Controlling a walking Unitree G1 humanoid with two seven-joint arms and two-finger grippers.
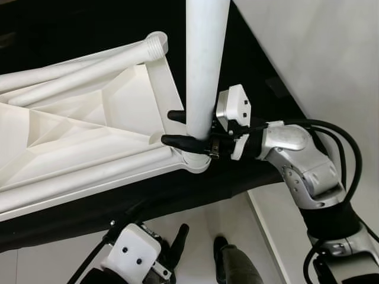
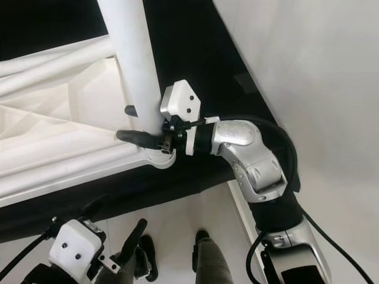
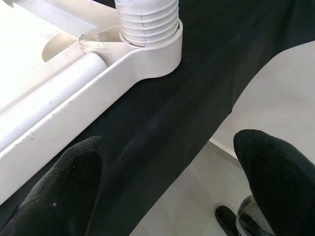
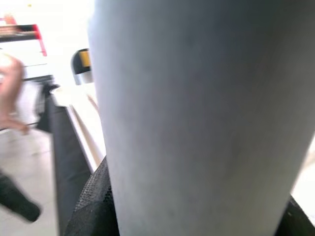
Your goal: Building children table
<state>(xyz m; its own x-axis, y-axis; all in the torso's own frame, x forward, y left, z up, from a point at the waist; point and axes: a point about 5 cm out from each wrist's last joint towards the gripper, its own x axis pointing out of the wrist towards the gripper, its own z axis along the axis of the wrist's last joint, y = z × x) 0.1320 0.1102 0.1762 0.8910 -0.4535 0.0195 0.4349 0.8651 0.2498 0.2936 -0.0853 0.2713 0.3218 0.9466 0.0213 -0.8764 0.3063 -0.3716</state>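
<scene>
A white plastic table top [image 1: 77, 136] lies upside down on a black cloth, ribs facing up. An upright white table leg [image 1: 204, 65] stands in the corner socket [image 1: 195, 161] nearest me; its threaded end [image 3: 147, 22] sits in that socket. My right gripper [image 1: 173, 128] is shut on this leg just above the socket, one black finger on each side. Another white leg [image 1: 89, 74] lies flat along the far rim of the top. My left gripper [image 3: 167, 187] hangs open, low and in front of the cloth's edge, with nothing between its fingers.
The black cloth [image 1: 177, 195] covers the work surface and drops off at its near edge. Pale floor [image 1: 207, 231] lies below. A dark shoe and trouser leg [image 1: 228, 260] stand on the floor close to my left gripper. A white wall [image 1: 320, 59] rises on the right.
</scene>
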